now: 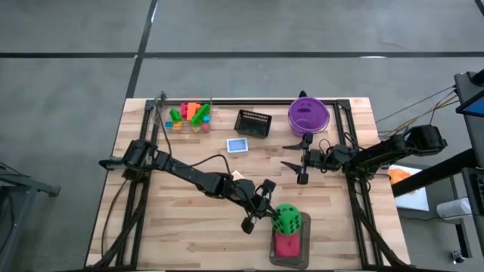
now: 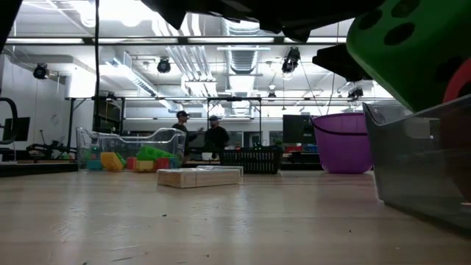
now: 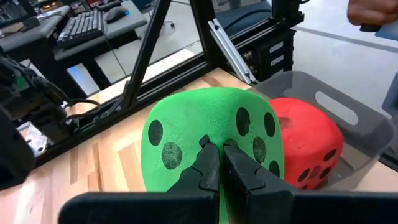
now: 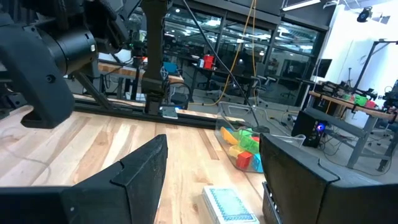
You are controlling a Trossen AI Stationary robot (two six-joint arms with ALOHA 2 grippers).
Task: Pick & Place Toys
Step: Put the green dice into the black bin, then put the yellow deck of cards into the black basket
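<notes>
the green die (image 3: 211,146) fills the left wrist view, with the left gripper (image 3: 219,149) pressed into its near face, jaws pinched together on the foam. in the high view it sits at lower centre, at the mouth of a grey bin (image 1: 304,240) and partly over the red die (image 1: 286,244) already lying inside.

so, as a judgement, the task is partly done: one die is binned, the second is at the bin but not let go, and the rest waits.

at the upper left of the high view a clear tray (image 1: 189,118) holds the small bricks (image 1: 191,113), green, orange, yellow and red among them. a picture card (image 1: 237,146) lies flat on the table (image 1: 189,234) near the middle. the black basket (image 1: 253,123) and the purple bowl (image 1: 308,115) stand along the upper edge; nothing can be made out inside them.

the right gripper (image 1: 301,159) hovers right of centre, below the bowl, jaws wide apart and holding nothing.

two people stand far off in the room in the low view.
</notes>
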